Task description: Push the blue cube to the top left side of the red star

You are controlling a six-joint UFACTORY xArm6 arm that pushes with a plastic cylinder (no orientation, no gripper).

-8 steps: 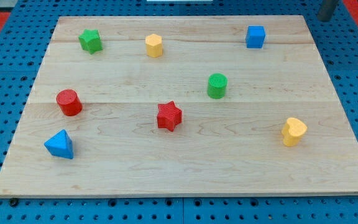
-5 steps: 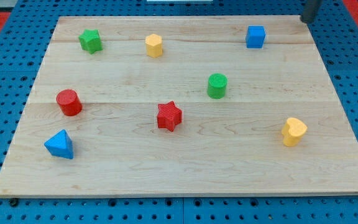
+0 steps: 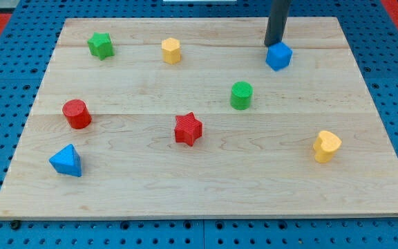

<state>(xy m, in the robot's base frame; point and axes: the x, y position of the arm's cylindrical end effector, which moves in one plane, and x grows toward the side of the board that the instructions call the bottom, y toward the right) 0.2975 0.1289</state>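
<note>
My tip (image 3: 274, 45) stands at the view's top right of the wooden board (image 3: 206, 187), touching the top left corner of the blue cube (image 3: 278, 56). The dark rod rises straight up from there and leaves the view at the top edge. There is no claw on this rod, so nothing is clamped or released; the bare end simply rests against the cube's upper edge. The cube sits turned, one corner pointing toward the view's bottom.

The red star (image 3: 188, 128) lies near the board's middle, well apart from the cube, down and toward the view's left of it. Between them, nearer the cube, stands the green cylinder (image 3: 240, 95).

Along the view's top lie the green star (image 3: 100, 45) at the left and the yellow hexagonal block (image 3: 171, 50) just to its right. The red cylinder (image 3: 76, 113) stands at the view's left edge of the board, with the blue triangular block (image 3: 66, 160) below it near the bottom left corner. The yellow heart-shaped block (image 3: 326, 145) sits alone at the view's right.

The board is pale wood made of glued strips and rests on a blue perforated base (image 3: 5, 97); red patches show at both top corners of the view
</note>
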